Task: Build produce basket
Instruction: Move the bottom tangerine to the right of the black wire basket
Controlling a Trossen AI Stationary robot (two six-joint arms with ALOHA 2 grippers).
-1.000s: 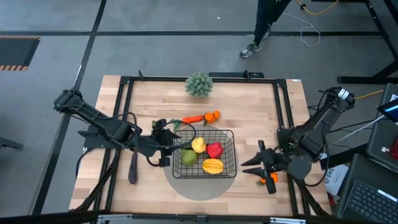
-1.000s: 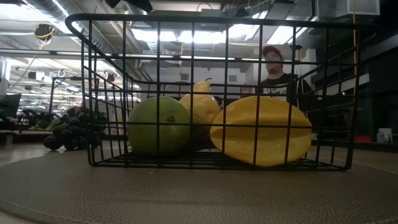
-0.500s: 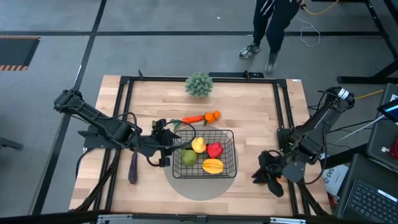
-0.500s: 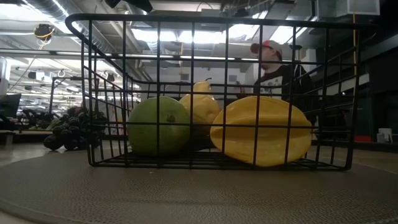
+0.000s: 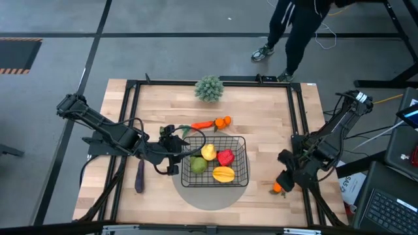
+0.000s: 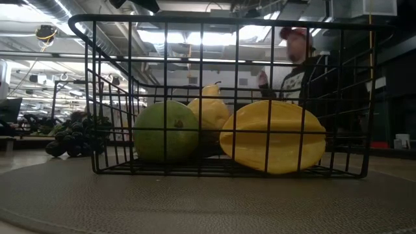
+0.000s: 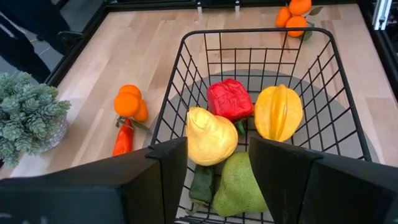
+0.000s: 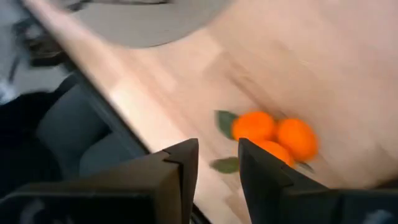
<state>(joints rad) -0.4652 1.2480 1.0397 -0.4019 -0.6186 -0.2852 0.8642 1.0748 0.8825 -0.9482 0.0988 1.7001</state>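
Note:
The black wire basket (image 5: 215, 160) stands on a grey round mat (image 5: 212, 193). It holds a red pepper (image 7: 230, 99), a yellow pear-shaped fruit (image 7: 210, 137), a ribbed yellow fruit (image 7: 278, 112) and a green pear (image 7: 239, 186). My left gripper (image 5: 175, 158) is open at the basket's left wall, above its rim (image 7: 217, 32). My right gripper (image 8: 219, 163) hovers narrowly open over a cluster of oranges (image 8: 277, 138) near the table's right edge (image 5: 277, 188), touching nothing. A carrot (image 5: 204, 124) with more oranges (image 5: 224, 121), dark grapes (image 6: 75, 136) and a purple eggplant (image 5: 139, 176) lie on the table.
A spiky grey-green ball plant (image 5: 209, 87) stands at the far edge. A black frame rail (image 5: 299, 117) runs along the table's sides. Bare wood lies between basket and right arm. A person (image 5: 297, 26) walks on the floor beyond the table.
My right gripper, which lay level pointing toward the basket, has swung round, tipped downward and drawn back a little toward the table's right edge above the oranges. The person beyond the table has walked to the right. My left arm and the basket have kept still.

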